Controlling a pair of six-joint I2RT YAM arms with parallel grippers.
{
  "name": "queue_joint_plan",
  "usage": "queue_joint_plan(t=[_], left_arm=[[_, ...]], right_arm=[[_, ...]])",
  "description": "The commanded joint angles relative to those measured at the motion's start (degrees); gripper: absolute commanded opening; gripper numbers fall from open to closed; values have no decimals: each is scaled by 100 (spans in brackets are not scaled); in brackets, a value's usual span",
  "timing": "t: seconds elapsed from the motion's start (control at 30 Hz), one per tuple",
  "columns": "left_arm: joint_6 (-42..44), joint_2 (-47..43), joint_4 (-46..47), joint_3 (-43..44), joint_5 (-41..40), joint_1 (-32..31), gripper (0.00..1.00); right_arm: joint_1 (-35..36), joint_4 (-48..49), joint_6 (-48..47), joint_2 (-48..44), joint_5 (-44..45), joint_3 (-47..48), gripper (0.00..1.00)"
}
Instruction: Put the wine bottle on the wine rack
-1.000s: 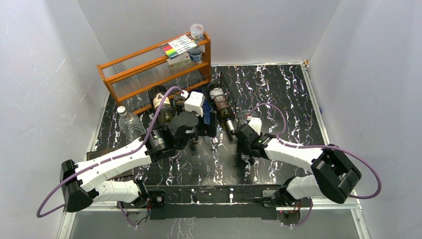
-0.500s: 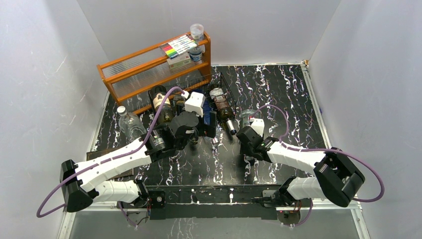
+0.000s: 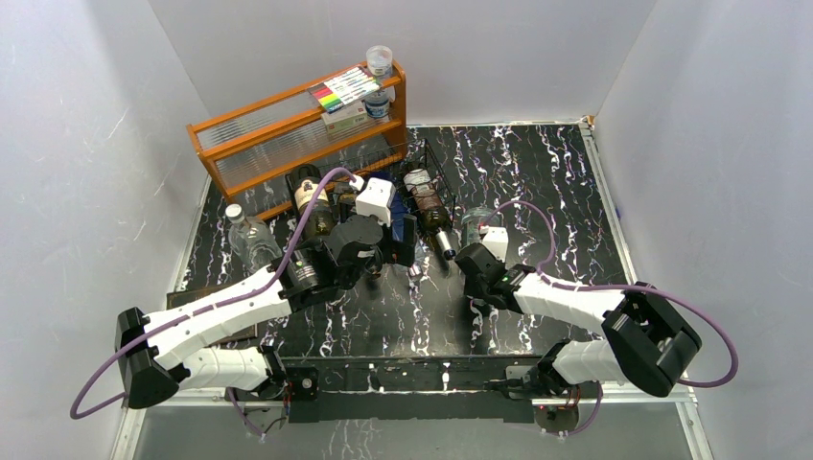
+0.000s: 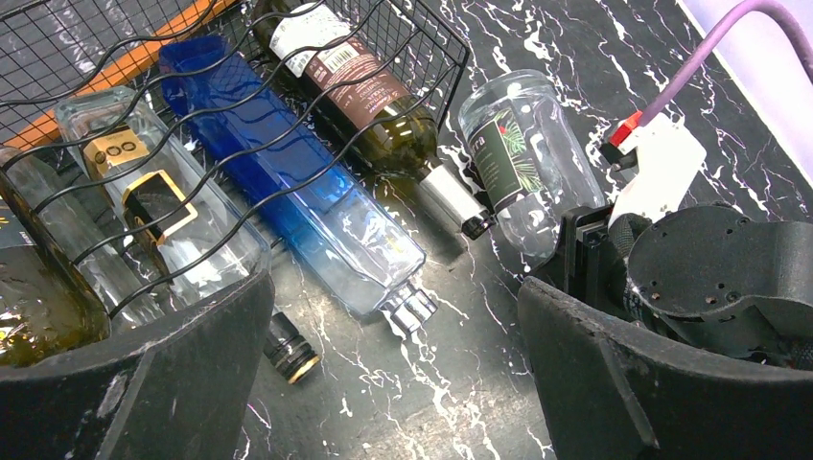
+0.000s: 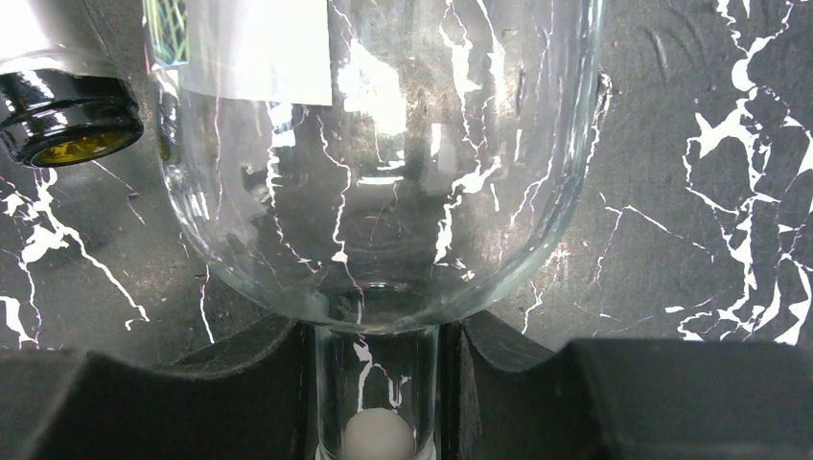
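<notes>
Wine bottle [image 5: 383,172] lying on table [image 3: 556,192], mid-way toward far edge, just beside right end of rack [image 4: 422,38]. Neck clamped by right gripper [image 5: 377,369]. Left gripper [image 4: 393,297] spread wide, empty. Grasp step judged in hand. Lift over rack end called for next.

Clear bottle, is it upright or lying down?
Lying down: the clear bottle rests on its side on the table, neck in the right hand.
</notes>
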Motion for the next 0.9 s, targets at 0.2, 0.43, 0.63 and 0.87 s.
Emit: queue_joint_plan(t=[0.2, 0.43, 0.63, 0.87], left_arm=[[77, -258, -83, 118, -169, -11, 98], [86, -282, -148, 136, -178, -7, 98], [82, -301, -159, 123, -187, -7, 98], [78, -279, -155, 136, -169, -7, 98]], right_arm=[[-33, 644, -251, -198, 829, 138, 0], [-33, 1518, -624, -744, 980, -270, 0], [-33, 1958, -801, -1275, 1098, -574, 0], [-34, 2120, -811, -1727, 1149, -787, 0]])
